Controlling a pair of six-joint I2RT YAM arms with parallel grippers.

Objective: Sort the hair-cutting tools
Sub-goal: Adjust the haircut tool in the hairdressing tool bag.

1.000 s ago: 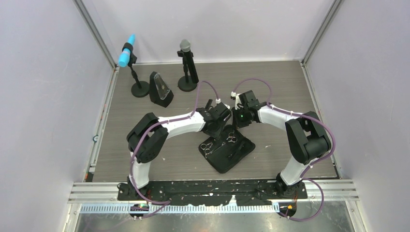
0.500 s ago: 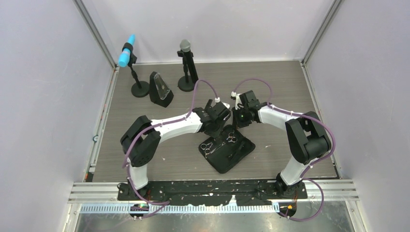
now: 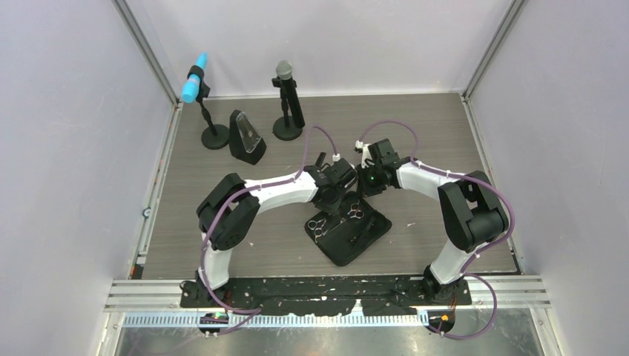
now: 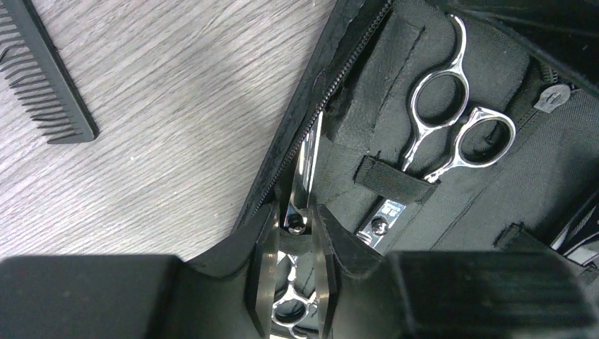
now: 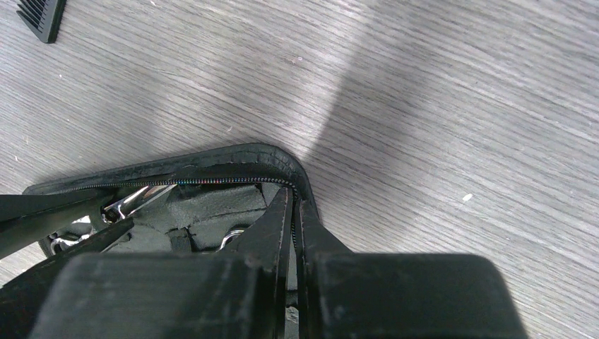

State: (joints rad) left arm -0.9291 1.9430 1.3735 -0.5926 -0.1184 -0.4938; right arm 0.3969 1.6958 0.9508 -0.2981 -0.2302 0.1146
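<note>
Two small silver scissors lay in the open zippered pouch [image 4: 332, 78], which sat on the counter [image 4: 176, 141] toward the middle of its near edge. My left pincer [image 4: 294, 236] was closing around the untucked scissors [image 4: 305, 176], between the pivot screw and the finger rings, with the blades running along the zipper rim. The tucked scissors [image 4: 441, 120] sat under a fabric strap, rings outward. My right pincer [image 5: 293, 212] was pinched shut on the pouch's rounded corner rim.

I judged the scissors light, rigid and slick: polished steel with flat shanks, so a grip close to the pivot looked best, since a hold on one ring might let the blades swing apart. The pouch seemed soft, matte cloth that would sag and drag unless its rim was pinned.

Beside the pouch, on the grey wood grain, lay the black comb [image 4: 49, 85]. It looked like thin, stiff plastic with fine teeth, lying flat, and probably awkward to lift except by its spine. Hair clips I could not make out.
</note>
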